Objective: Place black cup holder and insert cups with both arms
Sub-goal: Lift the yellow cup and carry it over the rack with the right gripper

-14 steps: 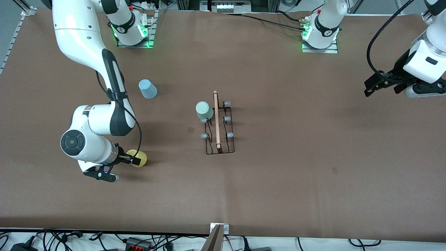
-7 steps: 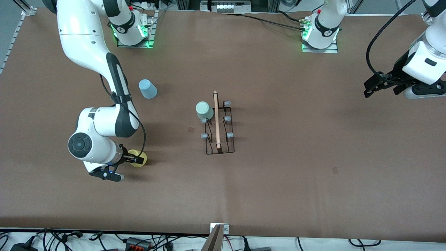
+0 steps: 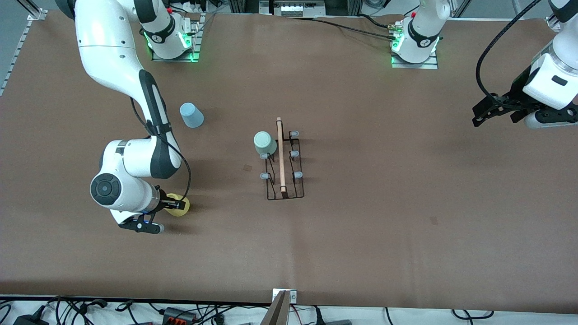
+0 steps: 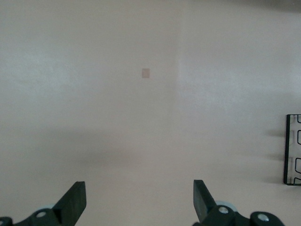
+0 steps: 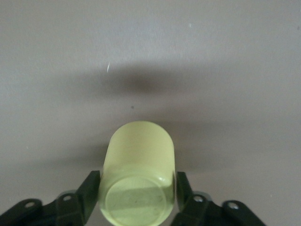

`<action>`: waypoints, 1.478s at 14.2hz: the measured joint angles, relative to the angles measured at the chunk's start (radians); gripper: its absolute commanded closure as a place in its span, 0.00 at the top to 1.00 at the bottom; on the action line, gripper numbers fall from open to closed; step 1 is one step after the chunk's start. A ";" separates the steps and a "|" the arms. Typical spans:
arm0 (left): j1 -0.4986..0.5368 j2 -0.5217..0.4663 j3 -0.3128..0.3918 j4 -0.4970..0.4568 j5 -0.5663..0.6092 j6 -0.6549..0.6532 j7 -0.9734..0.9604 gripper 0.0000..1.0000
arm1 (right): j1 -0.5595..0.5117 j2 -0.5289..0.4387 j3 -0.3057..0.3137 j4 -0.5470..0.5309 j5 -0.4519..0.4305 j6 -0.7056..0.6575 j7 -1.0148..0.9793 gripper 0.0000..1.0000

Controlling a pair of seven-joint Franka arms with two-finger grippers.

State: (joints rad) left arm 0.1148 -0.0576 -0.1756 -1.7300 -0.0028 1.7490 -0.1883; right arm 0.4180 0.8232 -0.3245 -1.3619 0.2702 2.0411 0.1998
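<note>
A: Where's the yellow cup (image 3: 179,205)?
B: Pinched in the right gripper (image 5: 136,190), nearest the front camera.
A: And the black cup holder (image 3: 283,162)?
B: Mid-table, toward the left arm's end from that cup, its wooden rod running near-to-far; the mint cup (image 3: 264,142) sits on it. The left gripper (image 4: 138,200) waits, spread wide.
</note>
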 measured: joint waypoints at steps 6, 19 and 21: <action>0.006 0.002 0.005 0.006 0.000 0.018 0.001 1.00 | 0.002 -0.008 0.000 0.164 0.000 -0.186 -0.005 0.20; 0.007 0.002 0.006 0.007 0.000 0.018 0.001 1.00 | 0.148 -0.068 0.130 0.305 0.118 -0.254 0.405 0.21; 0.007 0.002 0.006 0.007 0.000 0.018 0.001 1.00 | 0.168 -0.075 0.133 0.305 0.119 -0.250 0.450 0.21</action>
State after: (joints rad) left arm 0.1218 -0.0559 -0.1692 -1.7230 -0.0029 1.7667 -0.1872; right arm 0.5860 0.7484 -0.1913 -1.0569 0.3891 1.7915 0.6495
